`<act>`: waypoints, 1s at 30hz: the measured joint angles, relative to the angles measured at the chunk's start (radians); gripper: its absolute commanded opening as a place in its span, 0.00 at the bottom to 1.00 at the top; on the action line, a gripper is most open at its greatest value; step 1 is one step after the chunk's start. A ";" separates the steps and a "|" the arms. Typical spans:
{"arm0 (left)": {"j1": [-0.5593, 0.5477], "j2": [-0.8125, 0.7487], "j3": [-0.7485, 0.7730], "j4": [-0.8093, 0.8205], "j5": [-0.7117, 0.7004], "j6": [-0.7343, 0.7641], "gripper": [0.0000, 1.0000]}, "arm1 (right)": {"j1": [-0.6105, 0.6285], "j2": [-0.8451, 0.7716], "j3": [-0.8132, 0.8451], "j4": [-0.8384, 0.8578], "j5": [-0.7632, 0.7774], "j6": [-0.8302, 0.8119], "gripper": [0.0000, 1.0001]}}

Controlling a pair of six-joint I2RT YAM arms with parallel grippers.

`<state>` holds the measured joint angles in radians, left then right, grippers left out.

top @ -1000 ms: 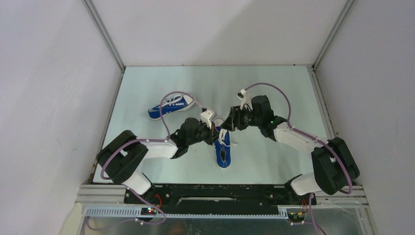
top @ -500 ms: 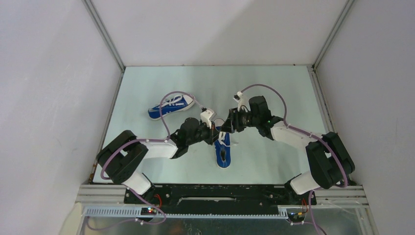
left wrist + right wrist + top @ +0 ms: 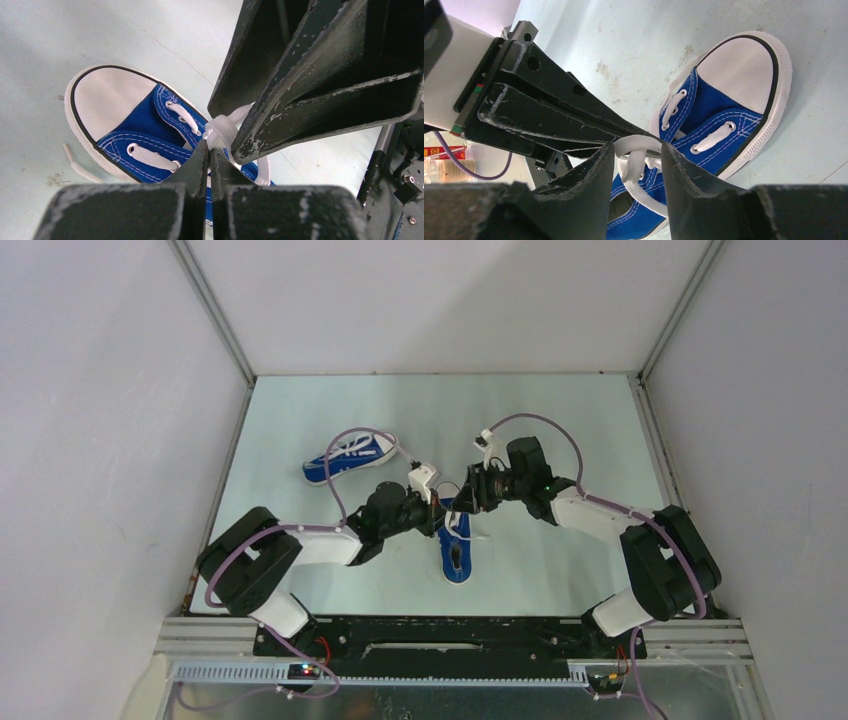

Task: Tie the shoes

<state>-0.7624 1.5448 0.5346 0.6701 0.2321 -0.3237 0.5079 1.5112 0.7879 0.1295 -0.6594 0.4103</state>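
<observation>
The right arm (image 3: 600,515) has swung its wrist inward across the pale green table (image 3: 560,430) and brought the right jaws up against the left jaws, directly above the nearer blue canvas sneaker with the white rubber toe cap (image 3: 457,552). That sneaker lies in the middle of the table with its toe pointing away from the arm bases. Over that approach the right jaws have narrowed. In the right wrist view they stand partly spread on either side of a raised loop of flat white lace (image 3: 633,150), with a gap showing beside it, so they are not yet clamped on it. The left jaws are clenched, and both wrist views show their tips pinching that same lace just above the eyelets, holding it up off the tongue. This looks like the moment of passing or crossing the lace between the two arms, with the bow not yet formed. A closure that lands off the loop would probably let it slip flat again. Against the earlier top view, the right arm's elbow and forearm sit further left and its wrist is nearer the sneaker. The left arm (image 3: 330,545) has not shifted, and neither has the nearer sneaker. The matching second blue canvas sneaker (image 3: 352,457) lies well apart at the far left as before, with its laces loose.
</observation>
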 measured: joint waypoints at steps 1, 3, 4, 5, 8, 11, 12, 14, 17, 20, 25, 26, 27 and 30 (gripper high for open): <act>0.000 -0.001 0.000 0.001 0.000 0.000 0.00 | 0.000 0.003 0.000 0.000 0.000 0.000 0.46; 0.000 -0.001 0.000 0.001 0.000 0.000 0.00 | 0.000 0.010 0.000 0.000 0.000 0.000 0.49; 0.000 -0.001 0.000 0.002 0.000 0.000 0.00 | 0.000 0.014 0.000 0.000 0.000 0.000 0.49; 0.000 -0.001 0.000 0.001 0.000 0.000 0.00 | 0.000 0.017 0.000 0.000 0.000 0.000 0.49; 0.000 -0.001 0.000 0.001 0.000 0.000 0.00 | 0.000 0.023 0.000 0.000 -0.001 0.000 0.41; 0.000 -0.001 0.000 0.001 0.000 0.000 0.00 | 0.000 0.026 0.000 0.001 -0.004 0.000 0.33; 0.000 -0.001 0.000 0.001 0.000 0.000 0.00 | 0.000 0.026 0.000 0.000 -0.005 0.000 0.31; 0.000 -0.001 0.000 0.001 0.000 0.000 0.00 | 0.000 0.026 0.000 0.001 -0.008 0.000 0.28; 0.000 -0.001 0.000 0.001 0.000 0.000 0.00 | 0.000 0.026 0.000 0.001 -0.011 0.000 0.19; 0.000 -0.001 0.000 0.001 0.000 0.000 0.00 | 0.000 0.026 0.000 0.000 -0.011 -0.001 0.10; 0.000 -0.001 0.000 0.001 0.000 0.000 0.00 | 0.000 0.026 0.000 0.000 -0.011 -0.007 0.00; 0.000 -0.001 0.000 0.001 0.000 0.000 0.01 | 0.000 0.026 0.000 -0.001 -0.011 -0.009 0.00; 0.000 -0.001 0.000 0.001 0.000 0.000 0.03 | 0.000 0.026 0.000 -0.001 -0.011 -0.011 0.00; 0.000 -0.003 0.000 -0.002 -0.001 -0.001 0.16 | 0.000 0.026 0.000 -0.001 -0.010 -0.019 0.00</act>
<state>-0.7624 1.5421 0.5346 0.6685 0.2310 -0.3248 0.5079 1.5372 0.7876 0.1284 -0.6693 0.3916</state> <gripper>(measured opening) 0.061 0.011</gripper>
